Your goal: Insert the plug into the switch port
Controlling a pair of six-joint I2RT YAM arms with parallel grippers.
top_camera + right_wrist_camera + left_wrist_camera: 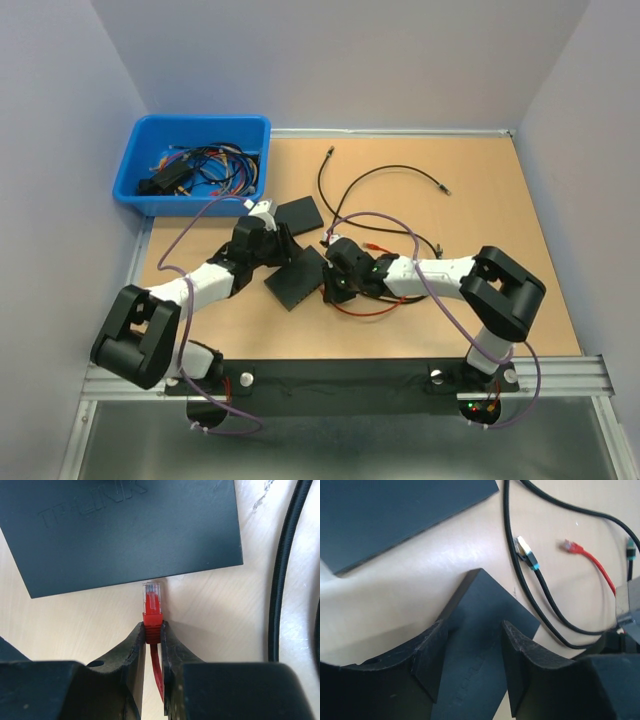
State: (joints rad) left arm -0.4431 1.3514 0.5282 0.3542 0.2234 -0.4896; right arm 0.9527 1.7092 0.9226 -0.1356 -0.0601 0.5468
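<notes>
We've got right hand [153, 630] pinching red plug [151, 597] by its boot, tip at 12 o'clock just shy of switch [125, 530] edge; w/ left hand [472, 650] spread astride switch corner, unclamped, a push could skid it across worktop [210, 610].

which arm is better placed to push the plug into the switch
Right. The right gripper holds the red plug, its tip just short of the switch edge. The left gripper only straddles the switch's corner, with no plug.
</notes>
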